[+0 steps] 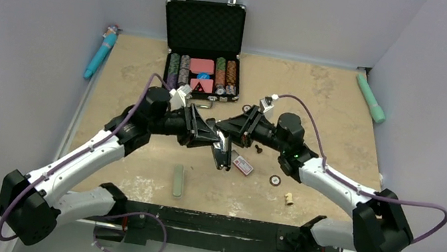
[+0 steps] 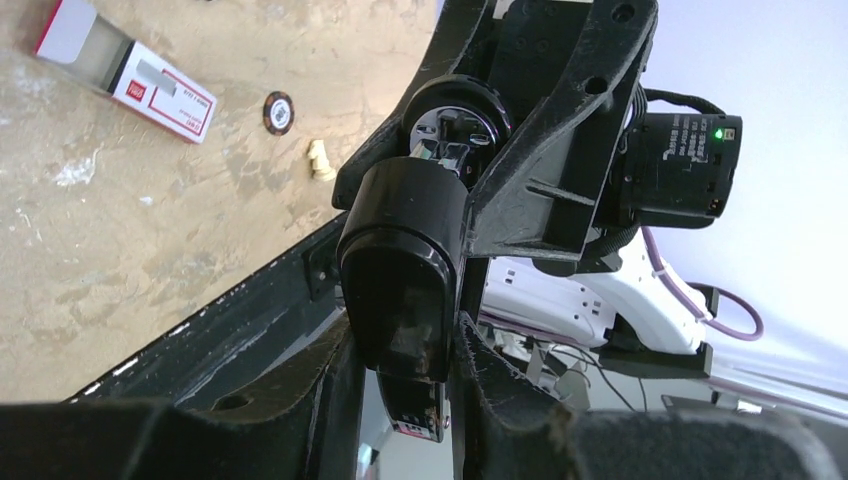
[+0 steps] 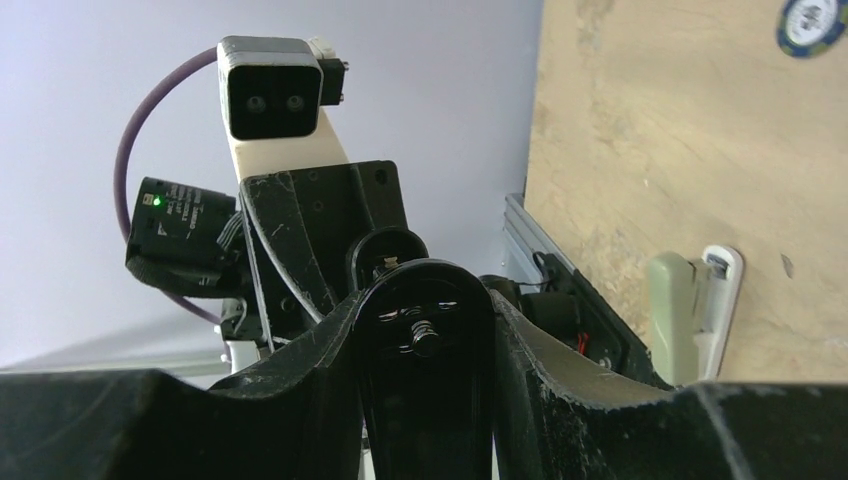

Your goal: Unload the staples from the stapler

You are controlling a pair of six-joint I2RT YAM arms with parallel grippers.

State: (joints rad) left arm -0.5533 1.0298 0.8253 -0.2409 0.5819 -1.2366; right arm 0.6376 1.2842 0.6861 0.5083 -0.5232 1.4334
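The black stapler (image 1: 224, 150) hangs above the middle of the table, held between both arms. My left gripper (image 1: 208, 134) is shut on it; in the left wrist view the stapler (image 2: 405, 260) sits clamped between the padded fingers (image 2: 330, 400), its light-marked end pointing down. My right gripper (image 1: 230, 129) is shut on the other end; in the right wrist view the stapler's black body (image 3: 430, 360), with a small spring showing, fills the gap between the fingers (image 3: 560, 360). No staples are visible.
A red-and-white staple box (image 1: 242, 164) lies on the table just right of the stapler, also in the left wrist view (image 2: 150, 85). A poker chip (image 1: 275, 180), a cream piece (image 1: 289, 198), a green bar (image 1: 179, 180) and an open chip case (image 1: 202, 48) are around.
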